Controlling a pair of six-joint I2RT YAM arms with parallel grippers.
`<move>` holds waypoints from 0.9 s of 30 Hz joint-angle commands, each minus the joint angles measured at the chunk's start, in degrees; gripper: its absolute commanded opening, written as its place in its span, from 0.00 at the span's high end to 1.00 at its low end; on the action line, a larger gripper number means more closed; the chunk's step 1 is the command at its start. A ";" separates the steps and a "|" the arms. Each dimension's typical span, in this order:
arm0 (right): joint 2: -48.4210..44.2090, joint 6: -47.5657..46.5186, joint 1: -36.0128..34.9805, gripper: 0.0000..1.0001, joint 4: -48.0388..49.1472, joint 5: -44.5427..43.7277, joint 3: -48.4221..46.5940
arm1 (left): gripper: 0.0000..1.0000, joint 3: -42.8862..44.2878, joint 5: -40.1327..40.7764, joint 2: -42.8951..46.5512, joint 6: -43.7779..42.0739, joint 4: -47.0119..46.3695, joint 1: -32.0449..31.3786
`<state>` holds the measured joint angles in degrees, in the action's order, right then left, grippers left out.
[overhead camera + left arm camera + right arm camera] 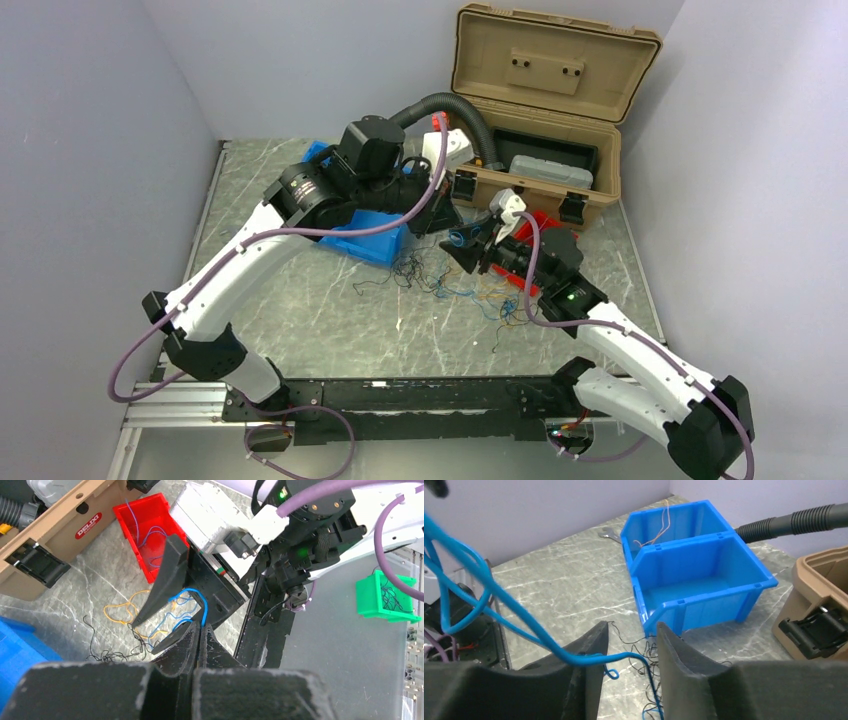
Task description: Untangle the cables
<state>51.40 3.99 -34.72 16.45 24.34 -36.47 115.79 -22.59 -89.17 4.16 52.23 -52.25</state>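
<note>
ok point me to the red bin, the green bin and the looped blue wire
red bin (129,540), left wrist view, on its left wall
green bin (372,605), left wrist view, on its front wall
blue wire (205,612), left wrist view, right side of its loop

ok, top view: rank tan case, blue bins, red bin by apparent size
1. tan case, clearly largest.
2. blue bins, partly under the left arm.
3. red bin, mostly hidden by the right arm, so its rank is unsure.

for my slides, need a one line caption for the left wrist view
Left end effector pinches a blue cable while the open right end effector straddles its loop.
</note>
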 commanded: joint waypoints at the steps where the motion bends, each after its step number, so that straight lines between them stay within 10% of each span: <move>1: 0.56 6.57 -0.38 0.76 10.25 0.33 2.36 | 1.00 -3.15 0.12 3.07 2.87 -6.35 1.31; 3: -0.07 8.67 -0.46 1.00 11.66 -2.35 3.79 | 1.00 -5.21 1.03 3.91 4.32 -8.01 2.56; 15: -4.69 22.13 4.59 1.00 -13.69 -13.61 -1.77 | 1.00 -40.05 -1.26 12.11 19.32 -34.79 17.41; 27: -1.11 32.91 19.69 1.00 -22.10 -25.61 0.37 | 1.00 -56.11 -1.71 -2.26 34.87 -68.02 8.63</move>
<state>49.23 32.58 -17.41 -4.86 10.15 -36.29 60.40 -26.89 -85.49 33.67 -2.79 -39.53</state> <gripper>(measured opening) 0.009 0.012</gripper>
